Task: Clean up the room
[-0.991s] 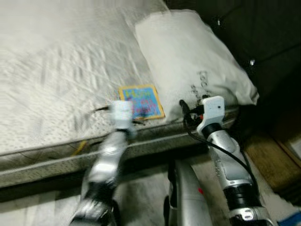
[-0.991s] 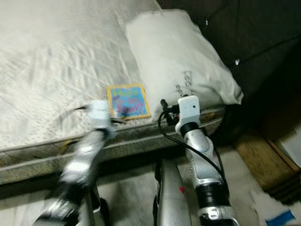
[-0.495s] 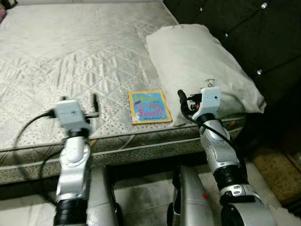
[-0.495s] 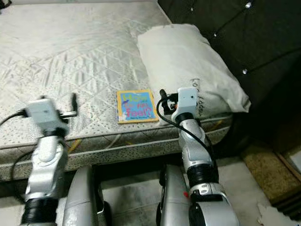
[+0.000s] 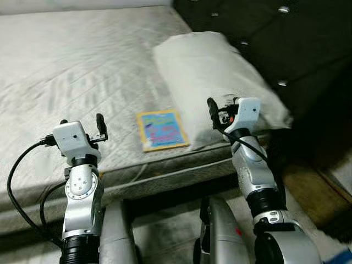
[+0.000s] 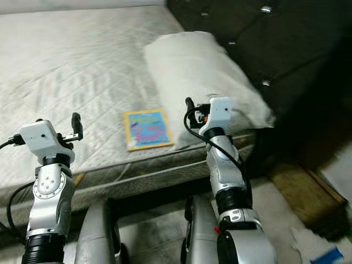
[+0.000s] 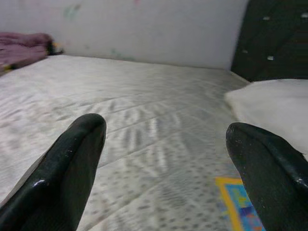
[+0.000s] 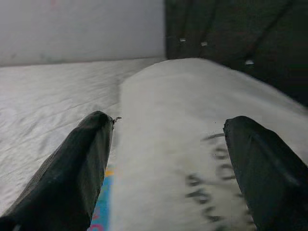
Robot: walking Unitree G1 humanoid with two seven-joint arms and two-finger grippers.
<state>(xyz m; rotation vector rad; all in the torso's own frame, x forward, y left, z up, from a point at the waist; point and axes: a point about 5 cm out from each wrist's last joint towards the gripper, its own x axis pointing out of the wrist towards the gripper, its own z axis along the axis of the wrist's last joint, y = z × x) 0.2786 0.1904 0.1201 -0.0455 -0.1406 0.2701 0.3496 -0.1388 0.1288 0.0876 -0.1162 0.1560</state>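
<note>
Bed, one stray book (image 5: 161, 129)
Left end effector (image 5: 81, 122) and right end effector (image 5: 219, 110) both spread apart, hovering, drawing back empty; pillow (image 5: 212, 71) right.

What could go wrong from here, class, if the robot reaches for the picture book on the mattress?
1. The book lies flat on the mattress, so an open pincer may push it along rather than lift it.
2. It sits close to the mattress edge; a nudge could perhaps tip it onto the floor.
3. The right pincer points at the pillow beside the book, so it may snag the pillow. The left pincer is open too, off to the book's side.
</note>
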